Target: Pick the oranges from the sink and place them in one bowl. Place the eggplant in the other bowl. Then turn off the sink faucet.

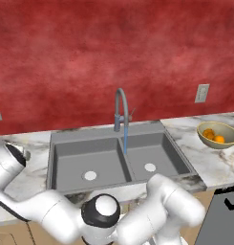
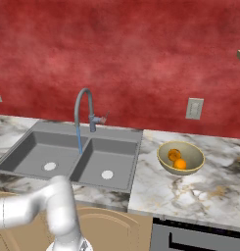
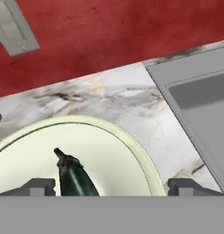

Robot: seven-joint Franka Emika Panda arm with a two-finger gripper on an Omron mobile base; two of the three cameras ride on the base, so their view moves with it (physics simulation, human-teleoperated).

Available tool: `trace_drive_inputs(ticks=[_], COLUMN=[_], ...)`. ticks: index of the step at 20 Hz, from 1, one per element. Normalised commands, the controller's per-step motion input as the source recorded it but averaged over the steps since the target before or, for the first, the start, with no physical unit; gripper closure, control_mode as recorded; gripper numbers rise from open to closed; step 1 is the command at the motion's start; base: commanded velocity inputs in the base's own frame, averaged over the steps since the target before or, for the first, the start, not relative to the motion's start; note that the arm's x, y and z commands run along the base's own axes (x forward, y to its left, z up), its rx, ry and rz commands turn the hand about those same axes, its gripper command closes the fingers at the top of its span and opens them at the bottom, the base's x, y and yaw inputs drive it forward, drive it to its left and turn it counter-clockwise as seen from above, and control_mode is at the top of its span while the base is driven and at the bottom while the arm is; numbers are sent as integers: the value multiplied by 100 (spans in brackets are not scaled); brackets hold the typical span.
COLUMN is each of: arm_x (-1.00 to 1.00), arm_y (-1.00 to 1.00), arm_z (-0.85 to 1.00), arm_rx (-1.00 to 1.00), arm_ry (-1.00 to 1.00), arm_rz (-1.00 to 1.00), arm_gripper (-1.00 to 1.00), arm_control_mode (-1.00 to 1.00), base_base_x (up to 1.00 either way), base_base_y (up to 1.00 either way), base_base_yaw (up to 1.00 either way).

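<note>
My gripper (image 3: 114, 187) is open, its fingertips (image 3: 38, 186) spread wide just above the other bowl (image 3: 131, 151), a pale cream-white one on the marble counter left of the sink (image 3: 200, 98). The eggplant (image 3: 74, 176) lies inside this bowl, dark and glossy, stem pointing away, close to the left finger and free of both. Two oranges (image 1: 214, 136) (image 2: 177, 159) rest in the tan bowl (image 1: 228, 130) (image 2: 195, 152) on the counter right of the sink (image 1: 56, 143) (image 2: 23, 142). Both basins hold only their white drains. A thin blue stream falls from the faucet (image 1: 120, 105) (image 2: 84, 105).
The red wall carries outlets (image 1: 202, 93) (image 2: 194, 108) (image 3: 15, 32). Marble counter (image 1: 209, 162) (image 2: 200, 191) runs on both sides of the sink. A dark appliance top (image 1: 223, 215) sits at the lower right. My arm sweeps low to the left across the counter front.
</note>
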Motion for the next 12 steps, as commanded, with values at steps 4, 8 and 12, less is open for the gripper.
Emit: trace_drive_inputs(ticks=[4,8,12], arm_x=[0,0,-2], arm_y=[-89,-84,-90], arm_z=[52,83,74], arm_rx=[29,34,33], arm_ry=[-15,-7,-1], arm_rz=[-14,-11,-7], arm_gripper=[-100,-100,-100], arm_control_mode=[-100,-100,-100], base_base_x=[0,0,0], base_base_y=[0,0,0], base_base_yaw=[0,0,0])
